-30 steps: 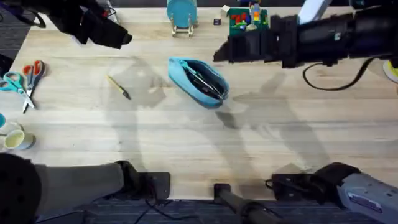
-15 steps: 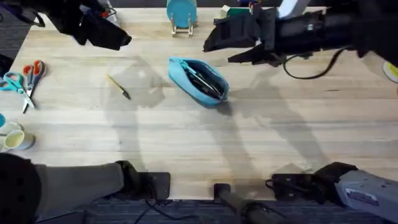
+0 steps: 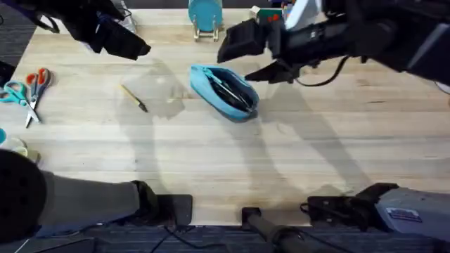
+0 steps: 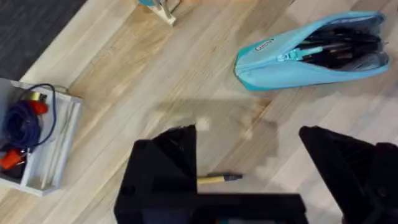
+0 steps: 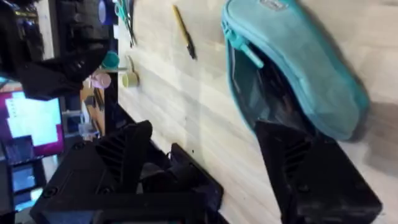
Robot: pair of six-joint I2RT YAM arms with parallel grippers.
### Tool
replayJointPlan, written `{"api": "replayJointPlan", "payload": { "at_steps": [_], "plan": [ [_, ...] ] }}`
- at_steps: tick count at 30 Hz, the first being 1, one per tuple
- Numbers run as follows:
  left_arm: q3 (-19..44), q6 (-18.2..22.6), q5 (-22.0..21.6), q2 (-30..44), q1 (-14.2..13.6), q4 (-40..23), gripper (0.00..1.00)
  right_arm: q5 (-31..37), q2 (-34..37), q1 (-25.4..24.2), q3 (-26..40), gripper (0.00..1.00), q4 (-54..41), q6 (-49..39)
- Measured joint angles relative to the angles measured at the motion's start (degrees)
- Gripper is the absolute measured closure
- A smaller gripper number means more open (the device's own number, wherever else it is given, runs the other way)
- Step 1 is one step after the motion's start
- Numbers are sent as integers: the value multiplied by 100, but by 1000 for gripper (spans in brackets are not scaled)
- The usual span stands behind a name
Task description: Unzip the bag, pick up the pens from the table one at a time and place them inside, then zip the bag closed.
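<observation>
Bag lies on the table near its middle toward the far side, zipper open along its length. Dark pens are visible inside the mouth; one more lies loose on the boards. This yellow pen with a dark tip rests apart to the left, still to go in the bag.

Right tool hovers just above and beside the bag's right end, fingers spread wide, holding nothing. Left tool hangs over the far left of the table, also spread and empty, the yellow pen beneath it.

Assessment: loading appears incomplete; closing is not yet the step in hand. Recommended method once the pen is in: one tool pins the fabric at the end opposite the slider, the other pinches the pull tab and draws it steadily along the seam, keeping pens clear of the teeth.
</observation>
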Motion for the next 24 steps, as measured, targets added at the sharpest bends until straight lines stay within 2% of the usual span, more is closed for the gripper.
{"api": "replayJointPlan", "payload": {
  "at_steps": [13, 24],
  "plan": [
    [0, 0, -1, 88, 0, 0, 7, 213, 822, 522, -1, 4, 149, 975],
    [0, 0, -1, 88, 0, 0, 8, 774, 945, 641, -4, 4, 706, 1777]
  ]
}}
